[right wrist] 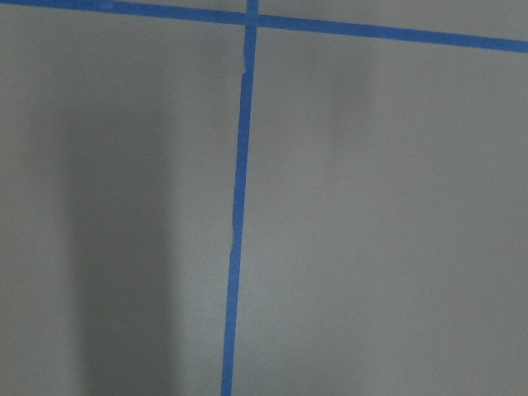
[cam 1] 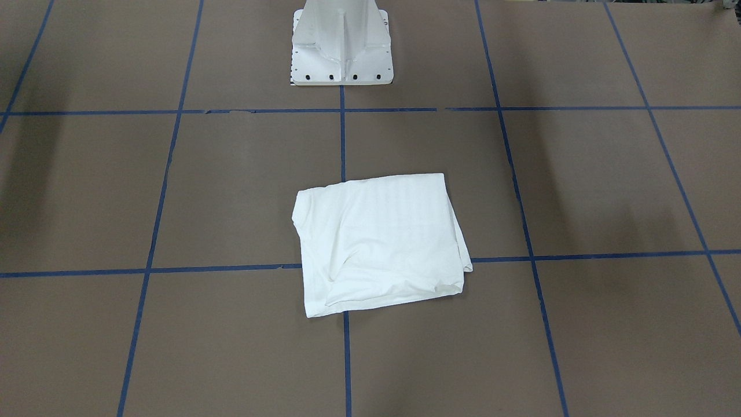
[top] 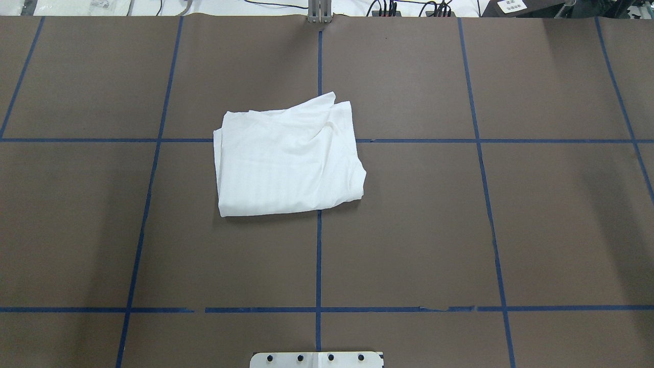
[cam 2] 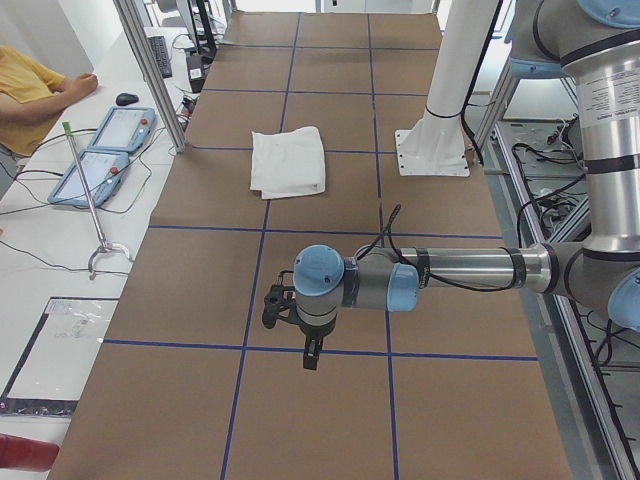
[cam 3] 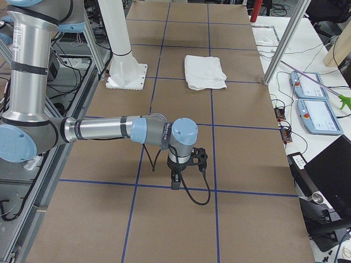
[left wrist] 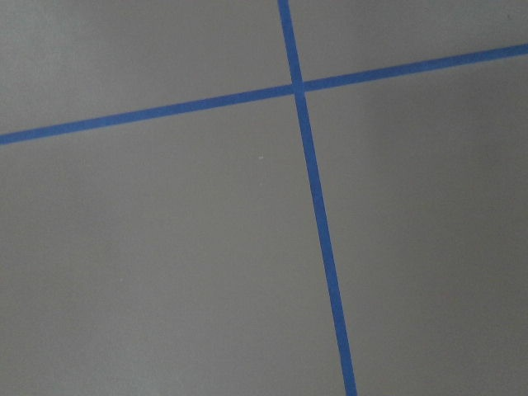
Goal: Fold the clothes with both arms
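The clothes, a white T-shirt [cam 1: 379, 243] folded into a rough rectangle, lie flat near the table's middle [top: 288, 158], also seen far off in the side views [cam 2: 288, 160] [cam 3: 204, 71]. Nothing touches them. My left gripper [cam 2: 311, 355] hangs fingers down over the brown table at the robot's left end, far from the shirt. My right gripper [cam 3: 175, 183] hangs the same way at the opposite end. Both show only in the side views, so I cannot tell whether either is open or shut. The wrist views show only bare table and blue tape.
The white pedestal base [cam 1: 343, 46] stands at the robot's side of the table, behind the shirt. Blue tape lines [top: 319, 255] grid the brown surface. Teach pendants [cam 2: 100, 155] [cam 3: 315, 107] lie beyond the far edge, where a person's yellow sleeve [cam 2: 25, 90] rests.
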